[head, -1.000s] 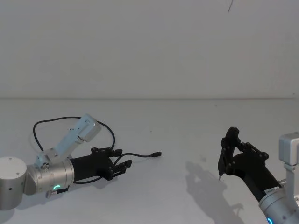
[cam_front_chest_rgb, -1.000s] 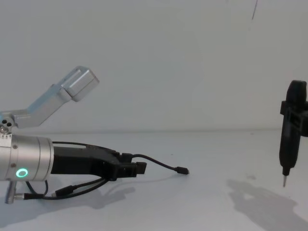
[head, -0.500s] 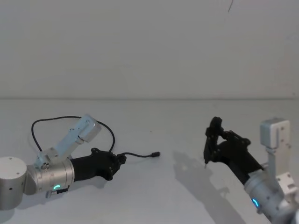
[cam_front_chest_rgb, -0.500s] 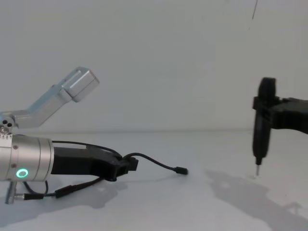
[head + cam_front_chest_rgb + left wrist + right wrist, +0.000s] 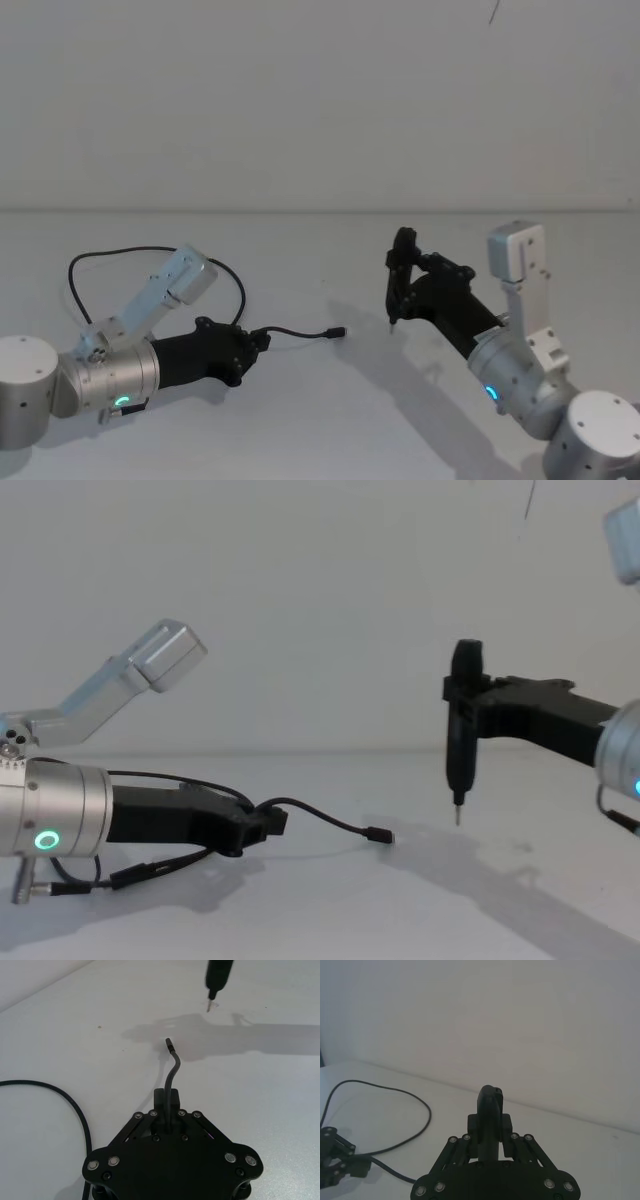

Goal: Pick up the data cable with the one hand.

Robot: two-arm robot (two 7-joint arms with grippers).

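the data cable [image 5: 173, 1071] lies in loose curves on the left of the table [image 5: 300, 420]. my left gripper [image 5: 258, 338] sits low because the cord lies flat. its fingers are closed on the cord a little back from one plug [image 5: 380, 834], so that end pokes free toward the middle. i judge it gripped but not yet lifted. the right gripper [image 5: 465, 695] is clamped on a thin black tool [image 5: 458, 760], tip down, near the plug but not touching it.

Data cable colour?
Black, plug too. Best: left wrist view, data cable in left gripper; right gripper holds a black tool.
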